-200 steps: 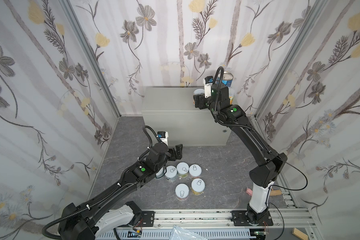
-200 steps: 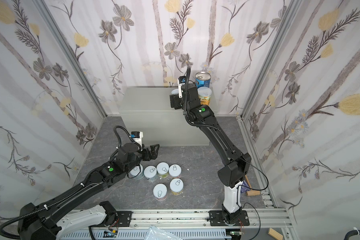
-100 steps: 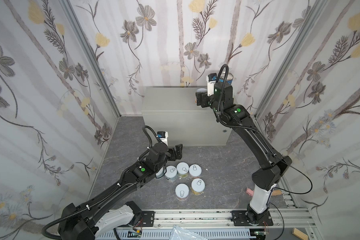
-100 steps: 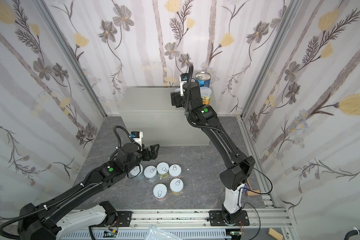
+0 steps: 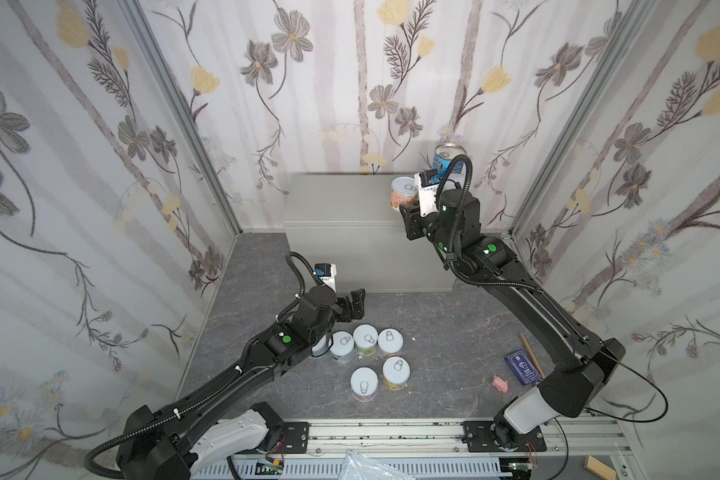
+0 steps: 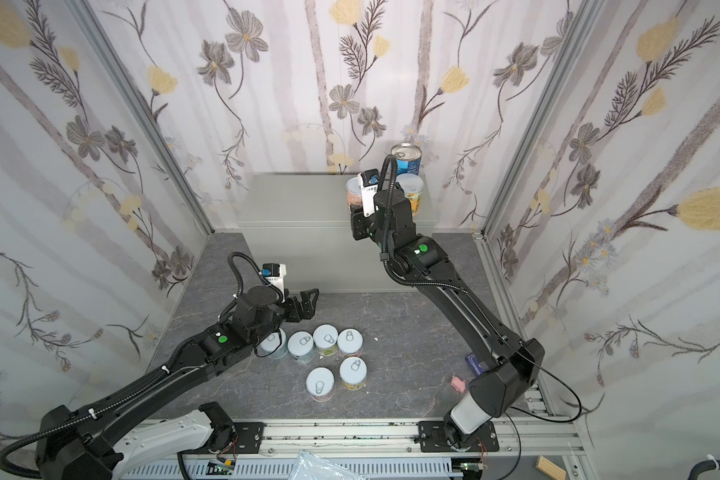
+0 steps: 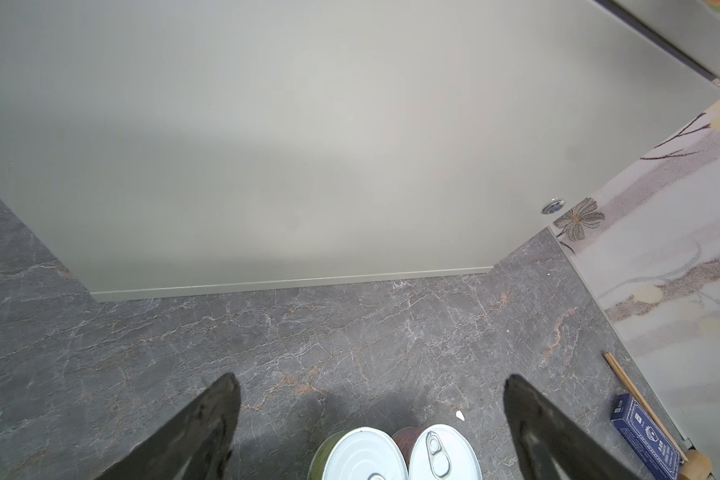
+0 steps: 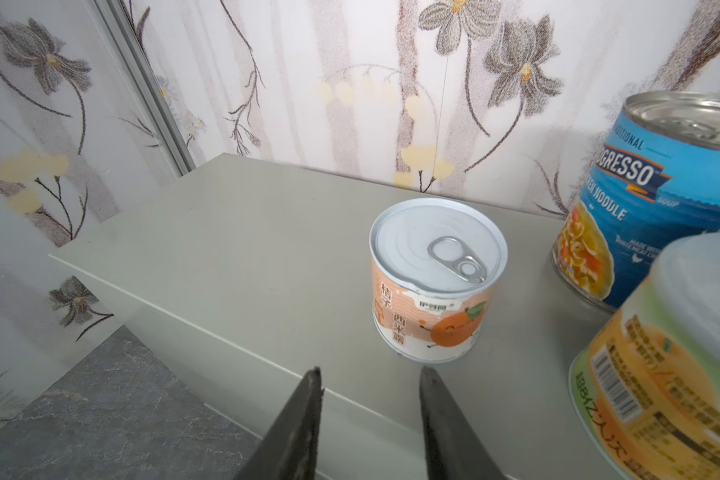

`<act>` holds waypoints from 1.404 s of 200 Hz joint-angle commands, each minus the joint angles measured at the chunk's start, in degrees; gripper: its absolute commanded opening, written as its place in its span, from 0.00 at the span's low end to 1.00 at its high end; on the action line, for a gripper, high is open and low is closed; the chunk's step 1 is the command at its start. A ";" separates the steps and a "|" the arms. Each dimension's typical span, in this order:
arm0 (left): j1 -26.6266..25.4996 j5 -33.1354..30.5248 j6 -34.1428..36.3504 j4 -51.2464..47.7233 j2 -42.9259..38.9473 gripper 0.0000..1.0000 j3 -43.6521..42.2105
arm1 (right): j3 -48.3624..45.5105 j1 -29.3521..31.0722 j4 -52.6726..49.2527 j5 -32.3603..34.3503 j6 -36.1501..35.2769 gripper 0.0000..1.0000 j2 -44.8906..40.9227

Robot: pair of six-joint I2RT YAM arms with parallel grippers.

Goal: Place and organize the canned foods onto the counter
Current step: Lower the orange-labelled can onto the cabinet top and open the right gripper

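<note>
Three canned foods stand on the counter (image 5: 341, 203) near its right end. They are a short orange-labelled can (image 8: 433, 282), a taller blue-labelled can (image 8: 661, 187) and an orange-yellow can with a plastic lid (image 8: 682, 353). My right gripper (image 8: 371, 372) hangs at the counter's front edge, just short of the short can (image 5: 404, 195), jaws narrowly open and empty. Several short white-lidded cans (image 5: 365, 338) stand together on the dark floor. My left gripper (image 7: 371, 378) is wide open and empty, over the floor just behind them, facing the counter's door (image 7: 308, 145).
A blue box (image 5: 522, 368), a wooden stick (image 5: 531, 353) and a small pink thing (image 5: 500, 384) lie on the floor at the right. Flowered walls close in the left, back and right sides. The arms' rail (image 5: 391, 432) runs along the front.
My right gripper has drawn back from the short orange-labelled can towards the counter's front edge, and its jaws have narrowed. The can stays standing. The left arm has not moved.
</note>
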 commanded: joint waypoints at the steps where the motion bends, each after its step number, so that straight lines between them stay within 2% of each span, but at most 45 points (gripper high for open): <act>1: 0.08 -0.25 -0.17 2.30 0.07 1.00 -0.16 | -0.48 -0.48 3.91 -3.14 -1.35 0.24 1.19; 19: 0.08 -0.42 -0.22 1.90 -0.27 1.00 -0.26 | 0.78 -0.82 3.69 -3.14 -2.03 0.19 2.90; 49: 0.09 -1.31 -0.50 1.71 -1.66 1.00 -1.12 | 4.21 -1.44 2.71 -3.93 -2.40 0.16 6.41; 78: 0.15 -1.95 -0.72 1.57 -2.56 1.00 -1.79 | 6.57 -1.93 2.74 -4.64 -2.64 0.17 8.91; 113: 0.16 -2.03 -0.64 1.47 -2.49 1.00 -1.71 | 10.04 -2.85 0.92 -1.39 -1.79 0.17 11.51; 237: 0.16 -2.53 -0.39 1.00 -2.99 1.00 -1.69 | 23.93 -6.37 -4.67 -6.67 -3.33 0.19 21.66; 256: 0.16 -2.68 -0.58 0.91 -3.18 1.00 -1.77 | 25.14 -6.22 -5.81 -8.22 -3.07 0.20 21.55; 281: 0.18 -2.92 -0.93 1.16 -3.18 1.00 -2.20 | 24.93 -5.70 -8.13 -6.96 -3.02 0.20 19.50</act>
